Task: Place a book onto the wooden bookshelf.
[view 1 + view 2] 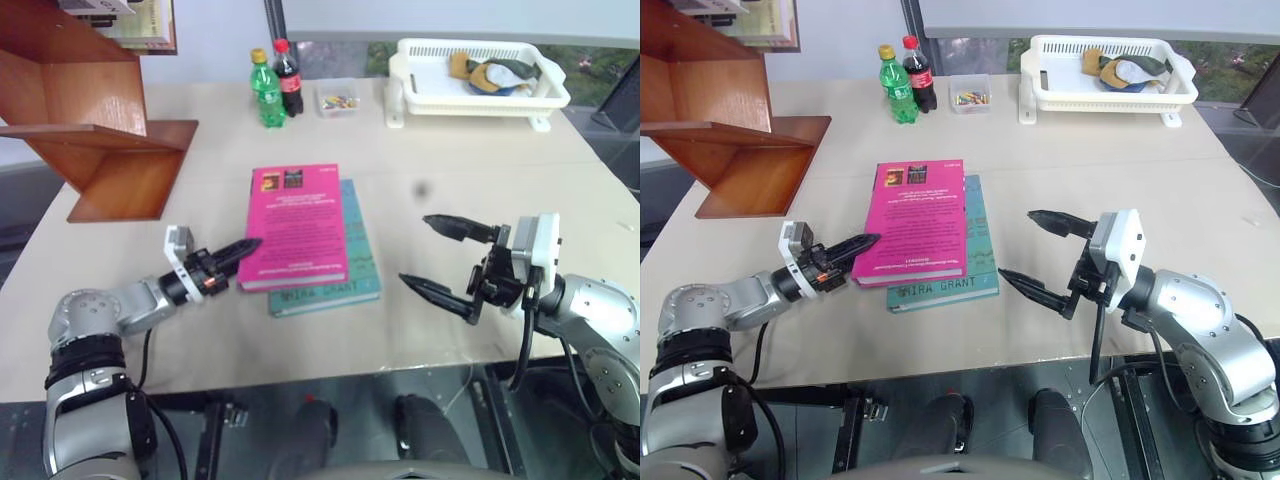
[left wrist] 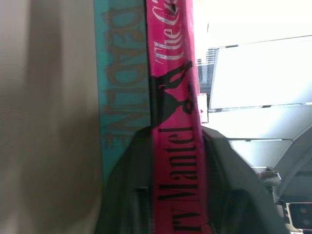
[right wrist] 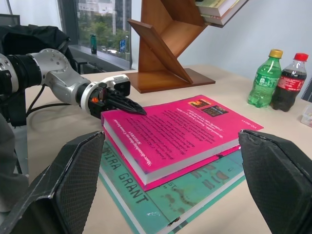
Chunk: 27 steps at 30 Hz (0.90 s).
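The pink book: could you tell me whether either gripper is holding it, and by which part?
The left gripper is pinching the pink book across its spine edge, near one corner. The right gripper is open, holding nothing.

A broad beige table carried a reddish-brown wooden bookshelf at its far left, a green bottle beside a dark cola bottle, a small clear box, a white plastic basket and a teal-green book.
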### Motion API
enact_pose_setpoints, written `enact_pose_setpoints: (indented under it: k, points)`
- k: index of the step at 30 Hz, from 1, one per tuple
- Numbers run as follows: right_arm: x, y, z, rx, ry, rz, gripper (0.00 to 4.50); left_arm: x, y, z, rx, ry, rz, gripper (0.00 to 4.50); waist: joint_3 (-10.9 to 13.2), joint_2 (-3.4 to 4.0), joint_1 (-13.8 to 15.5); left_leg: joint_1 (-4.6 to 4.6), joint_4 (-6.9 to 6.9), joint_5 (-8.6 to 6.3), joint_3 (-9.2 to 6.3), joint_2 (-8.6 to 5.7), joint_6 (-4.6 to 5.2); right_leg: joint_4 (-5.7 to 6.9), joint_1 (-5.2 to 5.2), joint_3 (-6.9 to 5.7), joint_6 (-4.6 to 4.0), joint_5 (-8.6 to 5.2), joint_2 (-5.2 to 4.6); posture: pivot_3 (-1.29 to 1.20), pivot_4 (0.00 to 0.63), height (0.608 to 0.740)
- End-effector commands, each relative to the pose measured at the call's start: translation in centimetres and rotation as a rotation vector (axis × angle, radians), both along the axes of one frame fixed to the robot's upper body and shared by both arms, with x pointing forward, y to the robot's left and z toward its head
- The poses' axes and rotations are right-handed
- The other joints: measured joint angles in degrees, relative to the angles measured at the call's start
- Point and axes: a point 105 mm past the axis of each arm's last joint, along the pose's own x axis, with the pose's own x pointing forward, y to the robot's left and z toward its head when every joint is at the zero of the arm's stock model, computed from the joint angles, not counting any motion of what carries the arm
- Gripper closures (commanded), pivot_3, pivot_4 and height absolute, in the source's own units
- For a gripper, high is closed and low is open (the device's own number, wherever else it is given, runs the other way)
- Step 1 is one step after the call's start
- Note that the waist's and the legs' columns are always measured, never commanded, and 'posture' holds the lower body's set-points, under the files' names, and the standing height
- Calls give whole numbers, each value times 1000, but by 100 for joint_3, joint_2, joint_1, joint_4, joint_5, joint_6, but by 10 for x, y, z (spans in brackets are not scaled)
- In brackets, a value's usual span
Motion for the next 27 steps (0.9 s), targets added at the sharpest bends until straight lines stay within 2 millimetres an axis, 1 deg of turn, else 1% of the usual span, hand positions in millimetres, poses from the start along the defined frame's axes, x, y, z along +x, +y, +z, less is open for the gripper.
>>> enact_pose_setpoints:
  k: [1,3,6,9,14,17,18,19,20,21,23,25,26,27]
  points:
    - [-6,1,10,4,-49,8,0,-6,8,4,7,-6,7,3325,0,0,-6,0,0,0,-1,1,0,0,0,0,0,0,0,0,150,740]
    - [-5,2,10,4,-49,11,0,-9,12,8,5,-21,14,3325,0,0,-19,0,0,0,-10,3,0,0,-1,1,0,0,0,0,150,740]
    - [-4,4,10,7,-50,17,0,-18,17,23,14,-75,18,3325,0,0,-29,-2,0,0,-18,8,0,0,-8,5,0,0,0,0,150,740]
    - [-3,6,10,12,-50,27,0,-34,18,45,128,-204,21,3325,2,-2,-18,-9,-1,0,-20,12,-1,1,-15,5,0,0,-3,0,150,740]
    - [0,12,9,25,-45,56,0,-54,8,91,351,-465,67,3325,3,-4,23,-19,-2,-1,-24,10,-3,0,-22,2,-1,0,-20,0,150,740]
    - [2,16,9,37,-43,85,0,-63,5,108,573,-583,111,3325,6,-5,12,-19,-3,-1,-21,7,-5,-1,-21,4,-1,0,-24,0,150,740]
    - [3,18,9,42,-43,95,0,-63,7,111,701,-616,128,3325,6,-4,12,-17,-7,-1,-18,7,-6,-2,-22,6,-2,0,-23,0,150,740]
    - [4,19,9,44,-43,101,0,-63,8,114,781,-637,138,3325,6,-5,8,-16,-8,0,-17,7,-6,-2,-22,6,-2,0,-21,0,150,740]
    - [6,21,9,48,-45,113,0,-61,10,127,862,-737,186,3325,8,-6,-3,-15,-9,-1,-18,8,-6,-2,-22,5,-3,-1,-19,0,150,740]
    - [10,23,12,63,-49,125,0,-59,17,141,1045,-860,238,3325,9,-3,-8,-13,-13,0,-13,9,-7,-3,-22,7,-6,-2,-14,0,150,740]
    - [17,28,20,95,-58,150,0,-59,27,165,1358,-1062,279,3325,12,1,-27,-8,-16,1,13,11,-9,-5,-22,12,-29,-10,-8,0,150,740]
    - [22,33,27,120,-66,177,0,-60,42,180,1578,-1169,271,3325,17,9,-15,-5,-22,6,38,12,-16,-10,-23,20,-38,-6,1,0,150,740]
    - [23,35,31,133,-68,192,0,-62,50,191,1692,-1240,268,3325,18,11,-8,-4,-25,2,40,11,-9,-10,-23,21,-39,-6,4,0,150,740]
    - [25,37,33,140,-70,201,0,-64,54,198,1768,-1290,256,3325,18,12,-5,-4,-26,0,40,12,-6,-11,-23,19,-39,-6,6,0,150,740]
